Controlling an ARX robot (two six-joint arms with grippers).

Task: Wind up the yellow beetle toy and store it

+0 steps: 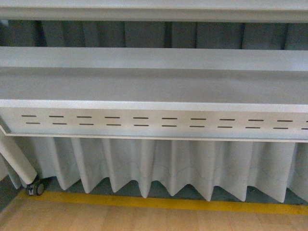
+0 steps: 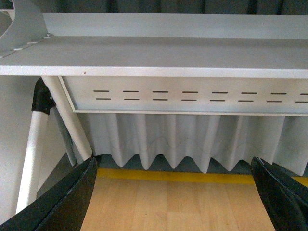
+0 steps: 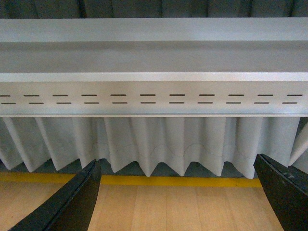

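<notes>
The yellow beetle toy is out of view in every frame. In the left wrist view my left gripper (image 2: 175, 202) is open, its two black fingers (image 2: 67, 202) spread wide with only wooden floor between them. The right wrist view shows my right gripper (image 3: 178, 202) open the same way, black fingers (image 3: 72, 204) at both sides and nothing held. Neither arm appears in the front view.
A grey metal table (image 1: 154, 86) with a slotted front panel (image 1: 154, 122) stands ahead, a pleated white curtain (image 1: 168, 163) hanging below it. A yellow strip (image 1: 159, 203) edges the wooden surface (image 1: 144, 219). A white leg (image 2: 33, 154) and caster (image 1: 36, 187) stand at the left.
</notes>
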